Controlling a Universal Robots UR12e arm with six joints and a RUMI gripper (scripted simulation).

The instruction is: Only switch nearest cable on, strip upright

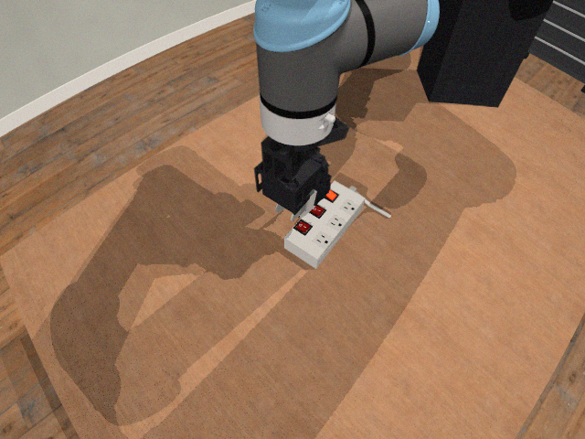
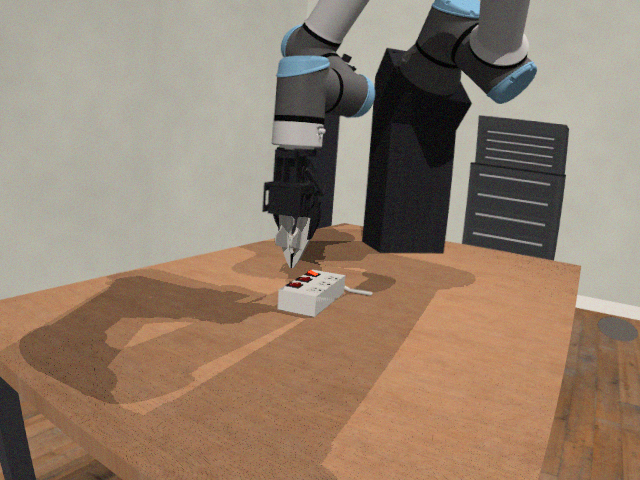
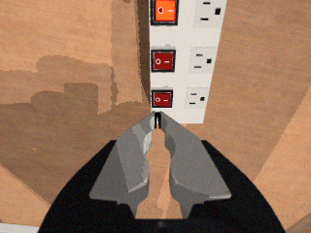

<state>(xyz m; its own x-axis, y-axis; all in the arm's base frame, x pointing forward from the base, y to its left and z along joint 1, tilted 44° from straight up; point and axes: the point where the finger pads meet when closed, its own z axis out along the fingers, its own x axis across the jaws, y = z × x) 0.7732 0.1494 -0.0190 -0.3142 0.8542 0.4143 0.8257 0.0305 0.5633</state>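
Note:
The white power strip (image 1: 324,225) lies face up on the wooden table, its cable stub (image 1: 377,208) at the far end. It has three rocker switches. The switch nearest the cable (image 1: 331,195) glows bright orange. The middle switch (image 1: 317,210) and the end switch (image 1: 302,227) are dark red. The strip also shows in the exterior view (image 2: 311,292) and in the wrist view (image 3: 185,58). My gripper (image 3: 156,113) is shut and empty, hanging a little above the strip's near end, beside the end switch (image 3: 161,98). It also shows in the exterior view (image 2: 291,258).
A black pedestal (image 2: 410,155) carrying the arm stands at the back of the table. A dark slatted cabinet (image 2: 514,188) stands behind the table at the right. The arm casts large shadows across the table.

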